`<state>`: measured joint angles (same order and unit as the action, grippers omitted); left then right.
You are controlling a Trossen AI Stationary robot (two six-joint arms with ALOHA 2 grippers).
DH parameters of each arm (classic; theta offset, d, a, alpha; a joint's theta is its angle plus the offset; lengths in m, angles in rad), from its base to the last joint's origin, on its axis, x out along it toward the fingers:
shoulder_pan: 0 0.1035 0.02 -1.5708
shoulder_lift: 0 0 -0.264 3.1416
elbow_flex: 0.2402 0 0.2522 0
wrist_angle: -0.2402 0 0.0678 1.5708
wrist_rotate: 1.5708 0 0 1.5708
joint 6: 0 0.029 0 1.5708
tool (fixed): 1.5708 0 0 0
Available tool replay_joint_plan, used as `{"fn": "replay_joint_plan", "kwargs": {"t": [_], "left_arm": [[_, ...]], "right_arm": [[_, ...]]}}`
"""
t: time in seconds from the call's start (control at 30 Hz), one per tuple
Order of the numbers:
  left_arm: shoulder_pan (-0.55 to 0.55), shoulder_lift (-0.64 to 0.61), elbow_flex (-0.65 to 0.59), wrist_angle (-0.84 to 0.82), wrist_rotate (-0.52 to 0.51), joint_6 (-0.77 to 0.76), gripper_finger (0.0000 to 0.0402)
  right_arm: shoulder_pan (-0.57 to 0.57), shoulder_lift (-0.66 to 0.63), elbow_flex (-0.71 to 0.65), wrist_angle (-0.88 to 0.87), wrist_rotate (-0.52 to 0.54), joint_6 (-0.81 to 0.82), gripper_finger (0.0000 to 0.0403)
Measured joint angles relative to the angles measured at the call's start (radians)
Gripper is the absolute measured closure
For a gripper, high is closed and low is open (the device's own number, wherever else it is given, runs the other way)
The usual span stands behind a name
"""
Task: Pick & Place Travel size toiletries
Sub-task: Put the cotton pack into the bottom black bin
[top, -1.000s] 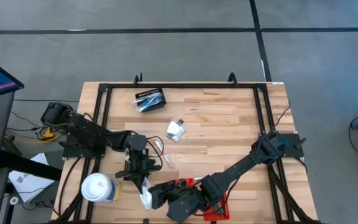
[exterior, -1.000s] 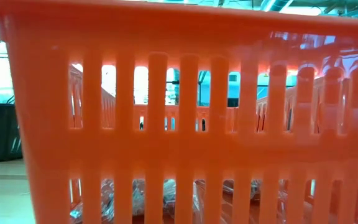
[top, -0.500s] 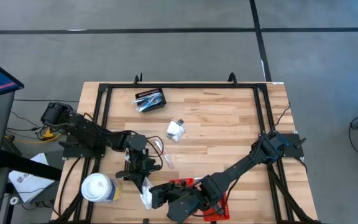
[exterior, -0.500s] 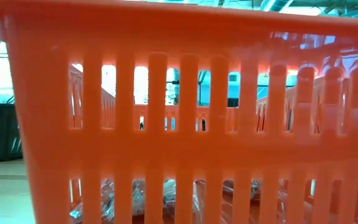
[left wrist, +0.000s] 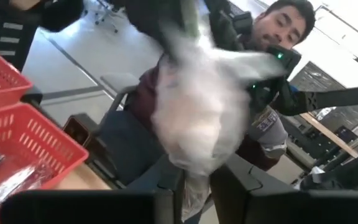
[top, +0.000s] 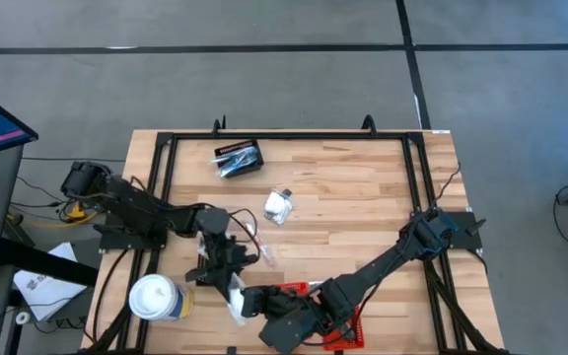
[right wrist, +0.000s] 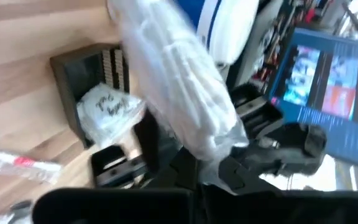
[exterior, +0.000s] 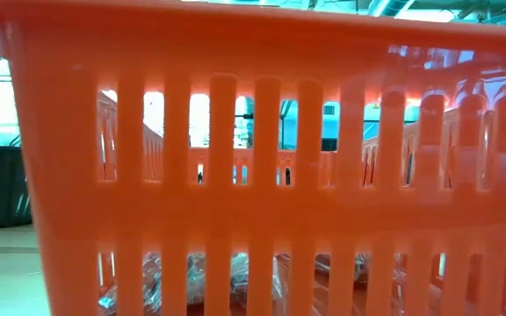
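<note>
A white clear-wrapped packet (top: 234, 296), one of the travel size toiletries, hangs above the table's near left part between my two grippers. My left gripper (top: 227, 278) is shut on one end of it and my right gripper (top: 248, 301) is shut on the other. The left wrist view shows the packet (left wrist: 197, 118) blurred, and the right wrist view shows the packet (right wrist: 179, 93) running away from the fingers. Another white packet (top: 278, 206) and a thin clear-wrapped item (top: 255, 242) lie flat on the wood. My left gripper pinches the packet's narrow end (left wrist: 195, 185) between its two fingers. It reaches in about level from the table's left and far side. The packet stands out beyond the fingers, clear of the table. My right gripper pinches the wrapper's opposite end (right wrist: 211, 148) between its two fingers, coming from the table's right side and slanting a little down. The packet is lifted clear, stretched between both grippers.
A white lidded cup (top: 156, 298) stands close to the left of the grippers. A red slotted basket (top: 335, 318) sits under my right arm and fills the low view as the basket (exterior: 253, 175), with clear packets inside. A black basket (top: 239, 158) with silvery items stands far left. A person sits beyond the near edge.
My right gripper has shut on the packet's free end and has rolled its wrist. The packet, which hung down from my left gripper, now sits a little higher between the two grippers. Both arms have shifted slightly.
</note>
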<state>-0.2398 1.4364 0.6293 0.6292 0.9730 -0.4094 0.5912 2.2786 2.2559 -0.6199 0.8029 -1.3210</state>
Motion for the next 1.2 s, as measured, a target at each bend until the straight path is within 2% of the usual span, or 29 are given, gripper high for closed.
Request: {"fn": "replay_joint_plan", "kwargs": {"t": [0.23, 0.43, 0.63, 0.8, 1.0, 1.1, 1.2], "left_arm": [[0.0, -0.193, -0.045, -0.01, -0.012, -0.017, 0.0305], [0.0, -0.416, -0.136, -0.012, -0.113, -0.007, 0.0281], [0.0, -0.597, -0.202, -0.01, -0.248, 0.018, 0.0283], [0.0, -0.672, -0.229, -0.015, -0.411, 0.081, 0.0294], [0.0, -0.632, -0.231, -0.052, -0.667, 0.206, 0.0311], [-0.003, -0.601, -0.231, -0.051, -0.839, 0.287, 0.032], [-0.023, -0.572, -0.231, -0.073, -1.013, 0.358, 0.033]], "right_arm": [[0.031, -0.002, 0.0, -0.022, 0.108, 0.039, 0.04], [0.051, -0.002, 0.0, -0.042, 0.14, 0.093, 0.0401], [0.05, -0.028, 0.0, -0.097, 0.141, 0.242, 0.0402], [0.038, -0.065, 0.022, -0.124, 0.141, 0.421, 0.0402], [0.003, -0.124, 0.067, -0.261, 0.137, 0.747, 0.0403], [-0.027, -0.15, 0.081, -0.351, 0.056, 0.982, 0.0403], [-0.074, -0.176, 0.084, -0.463, -0.096, 1.251, 0.0403]]}}
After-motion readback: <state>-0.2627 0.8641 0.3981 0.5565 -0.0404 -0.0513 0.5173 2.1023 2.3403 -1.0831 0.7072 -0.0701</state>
